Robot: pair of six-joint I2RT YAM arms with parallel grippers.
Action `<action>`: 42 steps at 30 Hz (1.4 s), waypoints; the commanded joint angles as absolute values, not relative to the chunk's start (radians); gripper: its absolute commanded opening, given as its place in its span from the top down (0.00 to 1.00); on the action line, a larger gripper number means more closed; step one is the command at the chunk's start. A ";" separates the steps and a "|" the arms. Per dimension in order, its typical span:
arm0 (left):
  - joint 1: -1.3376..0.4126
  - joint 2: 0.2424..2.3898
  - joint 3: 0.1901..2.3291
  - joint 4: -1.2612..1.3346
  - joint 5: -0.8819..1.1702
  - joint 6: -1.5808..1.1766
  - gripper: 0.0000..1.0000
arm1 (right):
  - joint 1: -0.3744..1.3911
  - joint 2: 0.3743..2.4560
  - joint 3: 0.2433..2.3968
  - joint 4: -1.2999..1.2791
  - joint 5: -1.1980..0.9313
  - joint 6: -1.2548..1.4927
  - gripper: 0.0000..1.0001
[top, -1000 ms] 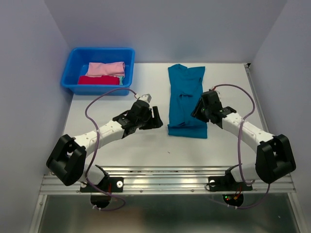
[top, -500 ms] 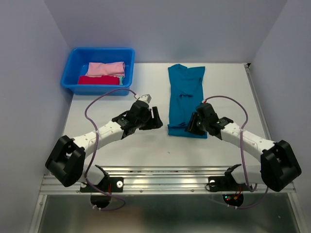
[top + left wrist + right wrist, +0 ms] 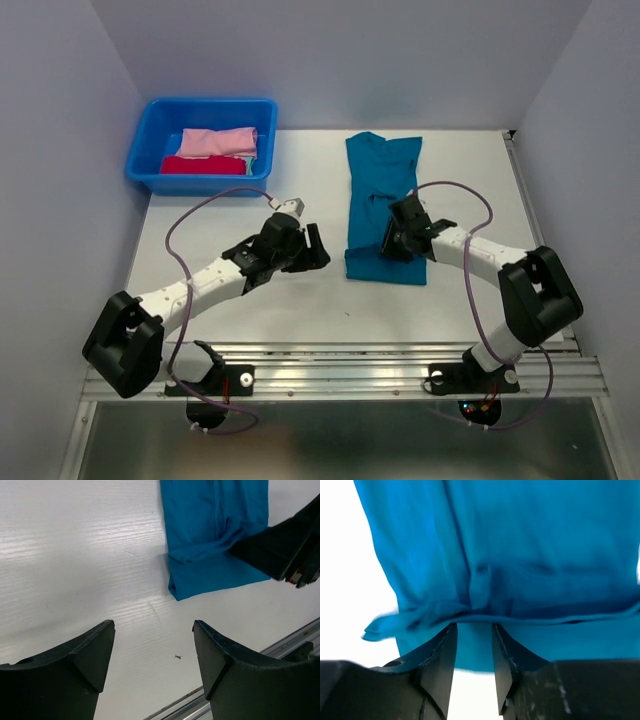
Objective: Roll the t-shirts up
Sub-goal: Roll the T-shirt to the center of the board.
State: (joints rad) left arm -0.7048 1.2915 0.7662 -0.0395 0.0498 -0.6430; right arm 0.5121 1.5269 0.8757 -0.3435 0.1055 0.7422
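On the table (image 3: pixel 300 300), right of centre: teal shirt (image 3: pixel 378 180), folded lengthwise into a narrow strip, one short end toward the far wall, the other toward the arms; flat over the far part, creased and bunched across the near part; near end square to the table edge, with one layer lying on another.

Low over that bunched near part: right gripper (image 3: pixel 392 238), reaching in from the right side of the strip; in its wrist view, right gripper (image 3: pixel 474 627) with jaws only a narrow gap apart, tips at a raised fold of cloth running crosswise; teal showing through the gap; cannot tell whether pinched or merely touched.

Left of the shirt, above bare table: left gripper (image 3: pixel 318 248), jaws spread wide, nothing between them; near the strip's near-left corner but apart from it, no contact with cloth.

In the left wrist view: a small dark speck (image 3: pixel 177 656) on the table, seen between the fingers and short of the shirt's corner; metal rail (image 3: pixel 300 641) along the near edge.

At the far left corner: blue tub (image 3: pixel 140 170); inside it, pink bundle (image 3: pixel 218 142) on the far side, red bundle (image 3: pixel 200 166) on the near side, the two touching; well apart from the teal shirt and both grippers.
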 commanded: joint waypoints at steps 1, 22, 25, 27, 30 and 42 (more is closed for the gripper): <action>-0.698 1.230 0.738 -0.008 0.011 -0.669 0.25 | 0.457 1.595 0.969 -0.308 0.176 0.710 0.62; -0.727 1.370 0.787 0.094 0.070 -0.695 0.33 | 0.235 1.269 0.727 -0.360 0.089 0.730 0.57; -0.739 1.459 0.815 0.109 0.107 -0.730 0.33 | 0.181 1.207 0.669 -0.360 0.016 0.733 0.54; -0.741 1.506 0.815 0.136 0.132 -0.744 0.33 | 0.167 1.183 0.634 -0.360 -0.027 0.747 0.50; -0.741 1.561 0.827 0.153 0.156 -0.759 0.33 | 0.143 1.166 0.591 -0.357 -0.048 0.758 0.48; -0.742 1.718 0.827 0.255 0.250 -0.778 0.49 | 0.133 1.144 0.466 -0.290 -0.117 0.813 0.49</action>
